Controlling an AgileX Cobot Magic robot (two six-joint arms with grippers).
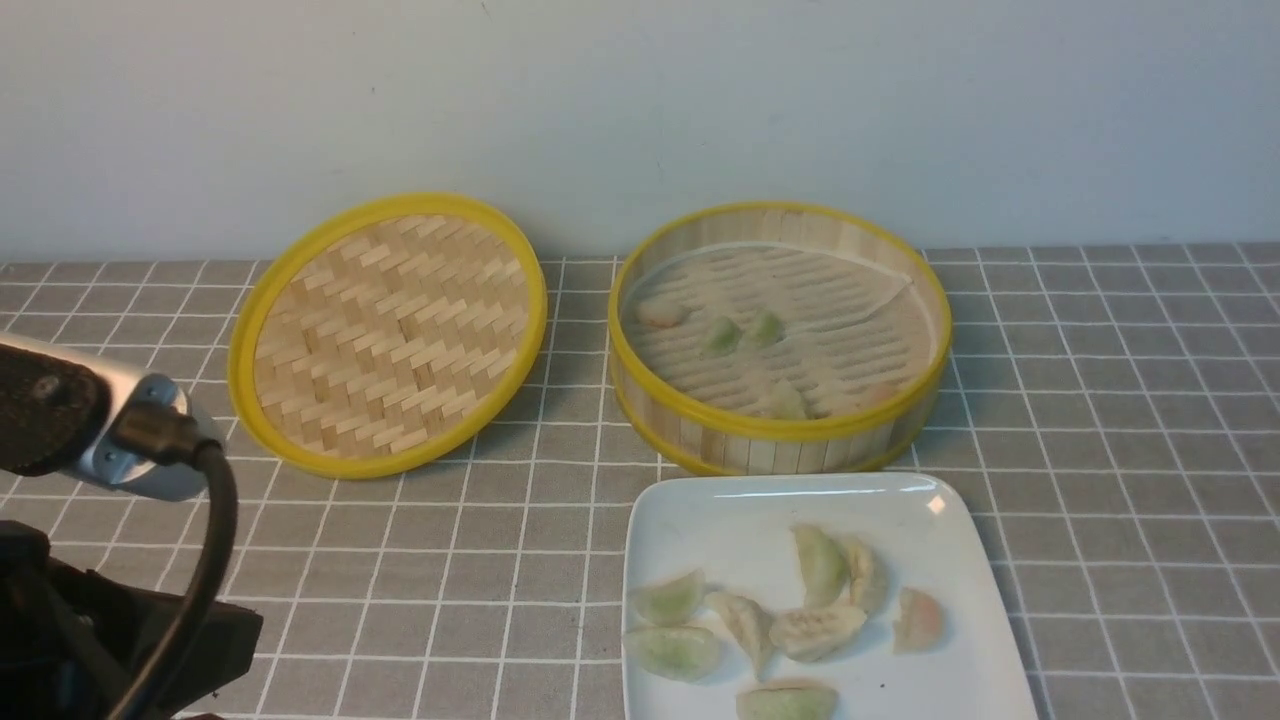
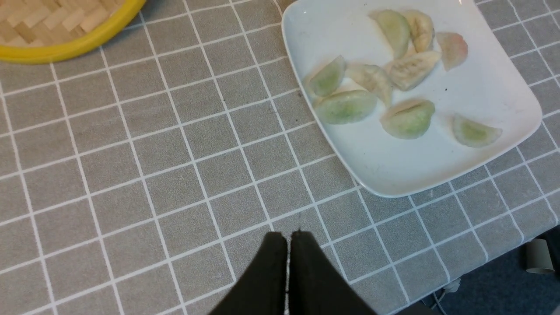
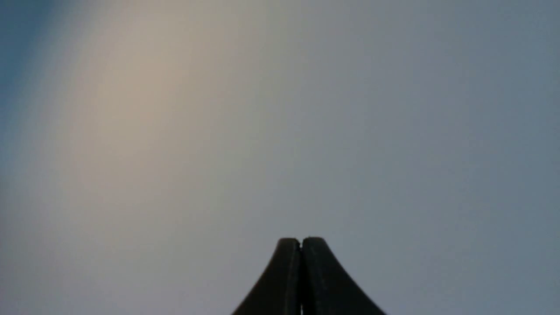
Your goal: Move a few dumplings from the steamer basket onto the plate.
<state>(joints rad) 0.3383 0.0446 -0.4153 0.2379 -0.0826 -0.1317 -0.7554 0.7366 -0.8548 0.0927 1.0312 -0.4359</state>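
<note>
Left tool (image 2: 288,236) and right tool (image 3: 301,242) both closed, empty; dumplings (image 1: 720,336) lie in steamer basket (image 1: 780,428) and on plate (image 1: 700,520), likely soft, slick, light, tearable: pinch lightly across plump belly.

Our left arm (image 1: 60,410) shows at eight o'clock in the front view, low at the frame's edge. It has a silver wrist joint (image 1: 135,440), and a black cable (image 1: 205,560) curves from it down toward six o'clock. Our left gripper (image 2: 288,238) has its two black fingers (image 2: 267,275) pressed flat together, tips touching. Our right gripper (image 3: 301,243) is the same, its fingers closed tight against each other.
</note>
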